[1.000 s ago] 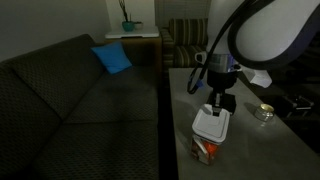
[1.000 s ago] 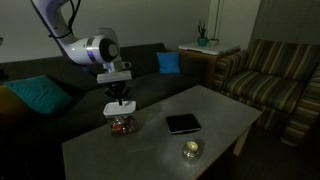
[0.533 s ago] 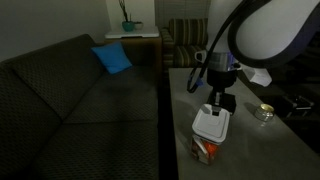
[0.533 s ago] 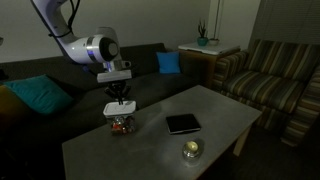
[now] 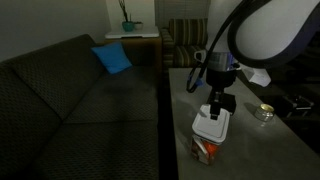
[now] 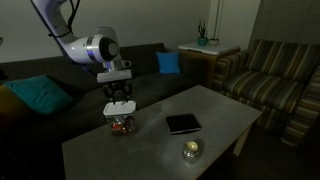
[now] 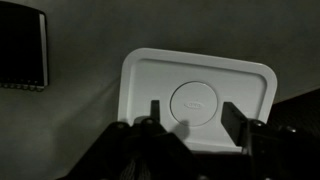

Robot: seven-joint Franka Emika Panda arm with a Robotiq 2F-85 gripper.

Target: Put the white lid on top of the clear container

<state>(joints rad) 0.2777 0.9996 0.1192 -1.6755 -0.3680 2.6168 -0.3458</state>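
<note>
Hovering right above the white lid (image 7: 196, 92), the hand (image 7: 193, 112) is hanging spread open, gripping nothing, probably because the lid is sitting flat on the clear container (image 5: 206, 151) underneath.

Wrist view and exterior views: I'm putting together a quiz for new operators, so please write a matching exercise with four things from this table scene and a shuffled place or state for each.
Things:
1. white lid
2. black flat square
3. small round dish
4. gripper

Places or states:
A. jaws apart, just above the lid
B. shiny, standing on the table
C. lying on top of the clear container
D. dark, lying flat on the table

Pairs: 1-C, 2-D, 3-B, 4-A
</note>
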